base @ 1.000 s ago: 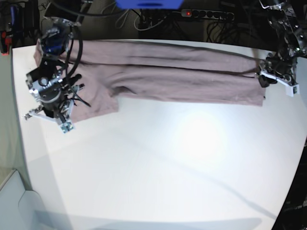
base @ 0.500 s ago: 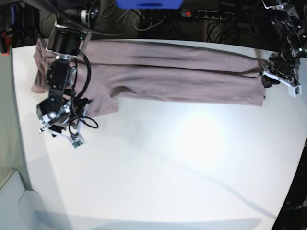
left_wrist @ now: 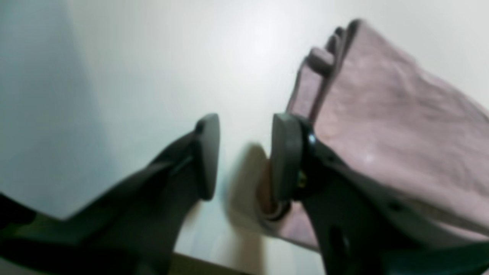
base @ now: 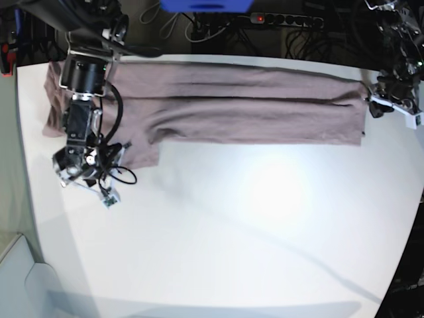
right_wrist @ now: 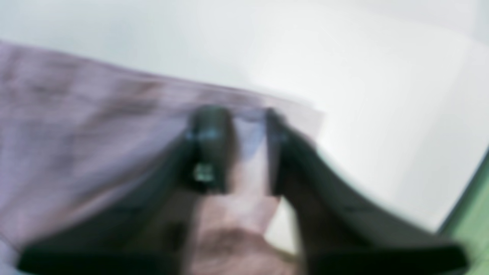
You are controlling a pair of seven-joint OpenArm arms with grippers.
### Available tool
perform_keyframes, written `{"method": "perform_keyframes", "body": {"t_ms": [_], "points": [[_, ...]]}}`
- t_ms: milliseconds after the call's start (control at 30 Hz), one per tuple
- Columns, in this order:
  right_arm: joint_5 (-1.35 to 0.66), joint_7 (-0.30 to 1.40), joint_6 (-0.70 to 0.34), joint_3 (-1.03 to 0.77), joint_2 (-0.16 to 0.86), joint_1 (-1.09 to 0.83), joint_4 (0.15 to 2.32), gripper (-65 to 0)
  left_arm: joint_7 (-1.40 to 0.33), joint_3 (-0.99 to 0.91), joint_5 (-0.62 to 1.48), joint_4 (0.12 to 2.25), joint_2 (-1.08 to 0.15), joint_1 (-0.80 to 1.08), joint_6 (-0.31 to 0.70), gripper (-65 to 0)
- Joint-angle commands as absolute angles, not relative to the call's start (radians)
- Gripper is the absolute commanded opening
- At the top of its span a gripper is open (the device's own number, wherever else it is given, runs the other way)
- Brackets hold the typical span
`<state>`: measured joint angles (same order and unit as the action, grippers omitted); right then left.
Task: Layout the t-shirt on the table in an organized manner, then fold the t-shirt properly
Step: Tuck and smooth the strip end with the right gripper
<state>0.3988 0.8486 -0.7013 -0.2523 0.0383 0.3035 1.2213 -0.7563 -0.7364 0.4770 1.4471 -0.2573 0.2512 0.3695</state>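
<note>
- Two arms work at opposite ends of one shirt (base: pixel 252 106), a plain dusty pink garment stretched in a long band on the white worktop (base: pixel 265 232).
- Shirt: lies along the far edge of the worktop and spans nearly its whole width, folded lengthwise, with dark creases running along the band. One sleeve juts toward the near edge at the right arm's end.
- Near half of the worktop: bare and glossy, with a bright glare patch at its middle.
- Right claw (right_wrist: pixel 248 130): lowered onto the lower edge of the jutting sleeve, near the worktop's side edge. Its fingers are part open and closing, with pink cloth not yet pinched in the gap between them. The wrist picture is blurred, so the cloth shows only roughly.
- Left claw (left_wrist: pixel 244 152): at the other end of the band, by the far corner. Its jaws stand apart with bare worktop showing between them; one finger (left_wrist: pixel 284 156) lies just beside the layered edge of the shirt, and nothing is gripped.
- Behind the far edge: a power strip (base: pixel 285 20) with a red light, among dark cables.
</note>
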Motion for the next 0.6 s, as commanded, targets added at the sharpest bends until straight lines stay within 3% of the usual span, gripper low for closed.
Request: {"method": "perform_keyframes", "body": {"t_ms": [0,133,400,567], "points": [[0.441,0.901,-0.698,-0.255,0.047,0.291,1.214,-65.0,-0.739,-0.742,0.492,1.466,-0.277,0.248,0.372,-42.5],[0.441,0.901,-0.698,-0.255,0.045,0.243,1.311,-65.0,-0.739,-0.753,0.492,1.466,-0.277,0.246,0.372,-42.5],[0.441,0.917,-0.698,-0.255,0.010,0.088,1.784,-65.0,-0.739,-0.750,0.492,1.468,-0.274,0.240,0.372,-42.5],[0.441,0.997,-0.698,-0.255,-0.001,0.030,1.969,-65.0,-0.739,-0.750,0.492,1.465,-0.274,0.239,0.372,-42.5]]}}
